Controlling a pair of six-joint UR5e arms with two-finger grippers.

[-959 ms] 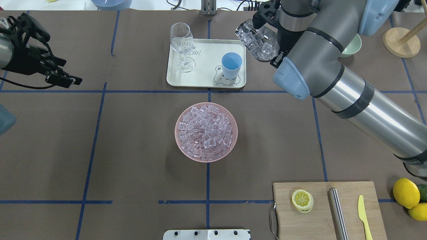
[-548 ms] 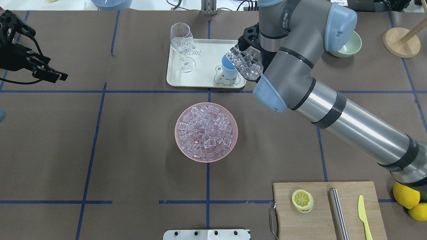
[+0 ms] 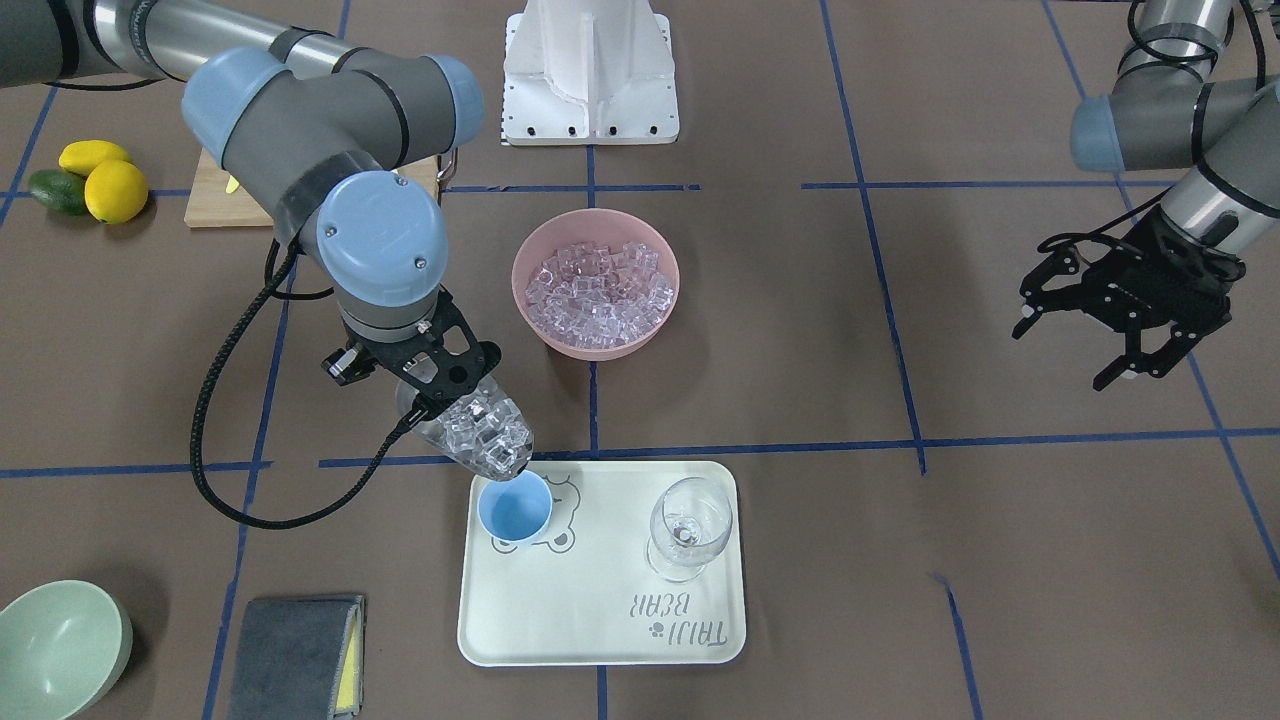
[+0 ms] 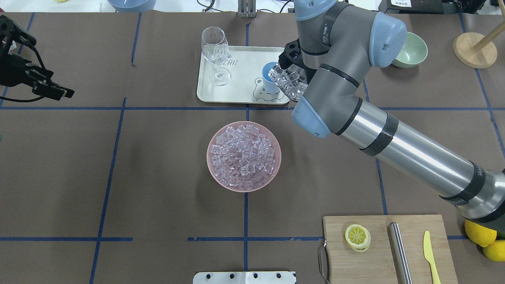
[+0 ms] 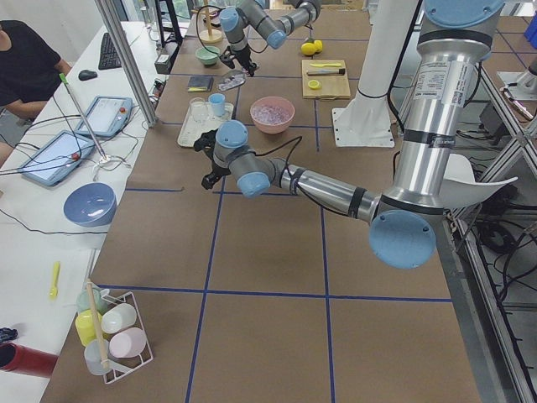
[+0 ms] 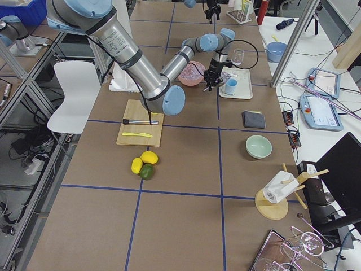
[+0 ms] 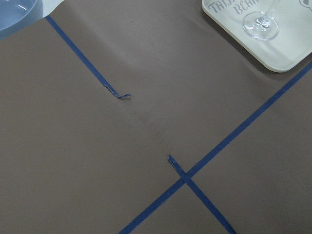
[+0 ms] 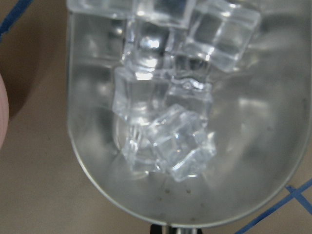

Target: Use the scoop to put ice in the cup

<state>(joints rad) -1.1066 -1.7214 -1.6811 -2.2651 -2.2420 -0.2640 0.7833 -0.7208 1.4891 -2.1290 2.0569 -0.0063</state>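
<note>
Muted brown surface (image 4: 158, 157), blue tape lines (image 4: 107, 189)
Clear ice (image 8: 180, 141) in a see-through scoop (image 8: 263, 161); light-blue cup (image 3: 514, 508) on a cream tray (image 3: 540, 620) with grey bear outline and lettering; pink bowl (image 3: 597, 347); pale green bowl (image 3: 50, 640) at lower left.

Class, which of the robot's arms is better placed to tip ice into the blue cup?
Right. The right gripper holds the see-through plastic scoop, full of clear ice cubes, at the light-blue plastic cup. The left gripper is far off, empty.

It was a robotics lab: a long table (image 5: 268, 252) taped into blue squares, aluminium posts (image 5: 127, 59), tablets (image 5: 52, 158) and a keyboard (image 5: 109, 50) beside an operator (image 5: 25, 63).
</note>
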